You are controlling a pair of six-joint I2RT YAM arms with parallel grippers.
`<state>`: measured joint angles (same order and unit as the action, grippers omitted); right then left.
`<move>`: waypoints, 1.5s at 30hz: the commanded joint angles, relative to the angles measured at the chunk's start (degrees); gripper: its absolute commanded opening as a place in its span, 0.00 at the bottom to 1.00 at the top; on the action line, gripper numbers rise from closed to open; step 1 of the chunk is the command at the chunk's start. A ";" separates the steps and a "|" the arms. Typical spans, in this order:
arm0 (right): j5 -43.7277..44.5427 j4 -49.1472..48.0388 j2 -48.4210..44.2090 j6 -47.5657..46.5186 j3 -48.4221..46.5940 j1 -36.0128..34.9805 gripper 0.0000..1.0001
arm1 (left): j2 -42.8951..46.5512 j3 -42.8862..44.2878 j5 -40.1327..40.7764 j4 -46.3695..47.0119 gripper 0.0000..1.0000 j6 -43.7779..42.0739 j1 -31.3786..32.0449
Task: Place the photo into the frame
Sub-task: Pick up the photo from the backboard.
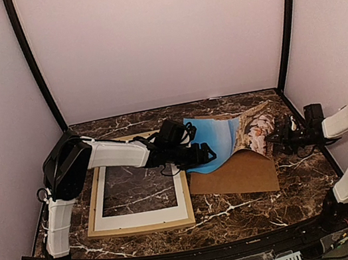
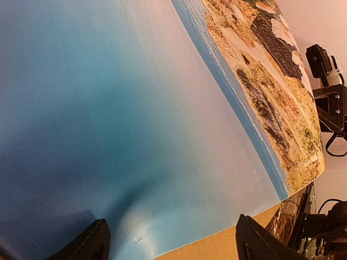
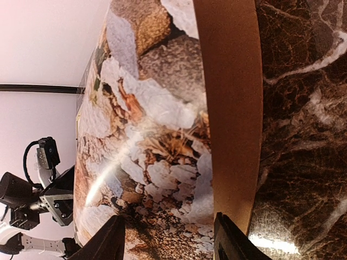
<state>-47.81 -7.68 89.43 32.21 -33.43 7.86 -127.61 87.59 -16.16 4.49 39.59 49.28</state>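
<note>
DESK (image 1: 242, 211), 2 ARMS, 1 JOB. We count 1 photo (image 1: 225, 133) (image 2: 162, 108) (image 3: 146, 135), 1 frame (image 1: 141, 229), 1 white mat (image 1: 142, 217) & 1 brown backing board (image 1: 236, 176) (image 3: 227, 108).

The frame lies flat at the desk's left side, close to the front edge, w/ the white mat inside it & dark marble showing thru the window. The photo is outside it, right of ctr toward the desk's far edge. Its sky end is to the left & its rocks end to the right. It bows up off the backing board, which lies flat beneath & sticks out toward the front edge.

The left tool (image 1: 207, 154) (image 2: 171, 221) is at the sky end, jaws spread wide, gripping nothing. Its wrist view shows both fingers (image 2: 97, 238) at the print's edge, w/ a small dimple in the blue paper between them.

The right tool (image 1: 275, 136) (image 3: 168, 222) is at the rocks end, jaws also apart, one finger over the print & the other by the board's edge. Whether either tool touches the paper we can't tell.
</note>
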 commanded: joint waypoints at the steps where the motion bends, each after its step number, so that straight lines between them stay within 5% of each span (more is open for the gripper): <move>1: -0.99 -0.21 -1.68 -0.39 -1.13 -0.56 0.56 | -2.78 -3.27 0.04 -8.55 0.83 -0.40 -0.27; 14: -2.07 0.98 -5.98 -0.97 -1.42 -0.56 0.55 | -3.58 -1.06 1.54 -10.89 0.83 -1.84 -0.19; 29: -2.76 2.80 -8.60 -1.32 -1.72 -0.56 0.53 | -8.76 11.50 7.63 -25.10 0.83 -10.92 1.80; 45: -4.88 1.21 -10.22 -0.30 -1.73 -0.47 0.50 | -9.74 11.76 7.13 -25.64 0.83 -10.77 2.36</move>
<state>-51.42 -4.73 80.51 32.05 -34.17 7.84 -133.25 101.23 -9.58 -12.05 28.67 51.42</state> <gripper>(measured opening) 0.509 0.827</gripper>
